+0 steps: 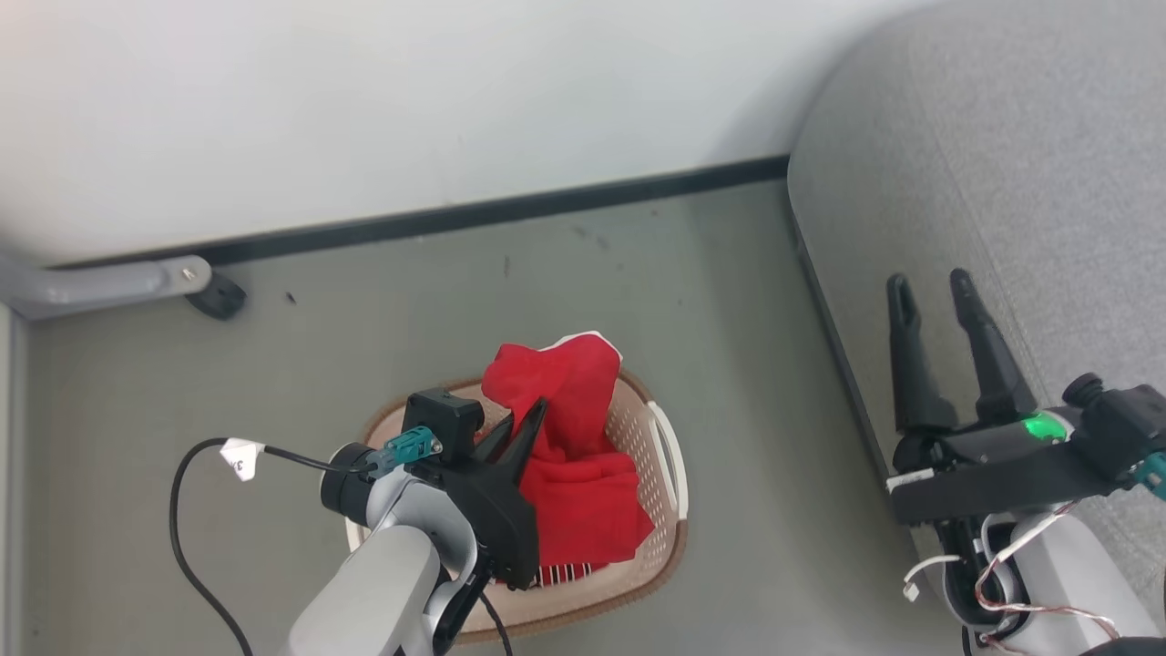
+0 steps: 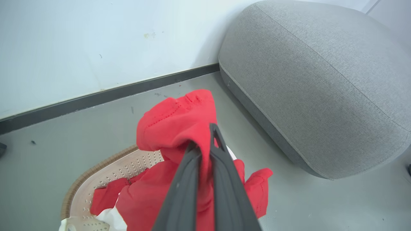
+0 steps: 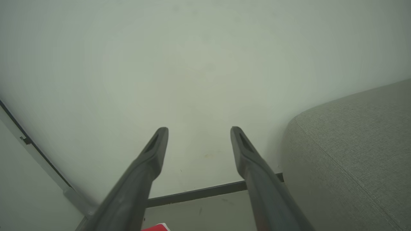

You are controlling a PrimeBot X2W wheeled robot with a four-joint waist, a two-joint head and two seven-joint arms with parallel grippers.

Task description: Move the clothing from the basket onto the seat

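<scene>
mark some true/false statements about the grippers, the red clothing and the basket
1. The left gripper is shut on the clothing, pinching a fold of it. True.
2. The right gripper is shut on a garment. False: its fingers stand wide apart with nothing between them, and it is above the edge of the seat.
3. The basket stands on the seat. False: it stands on the floor, beside the seat and apart from it.
4. Red clothing lies inside the basket. True.
</scene>
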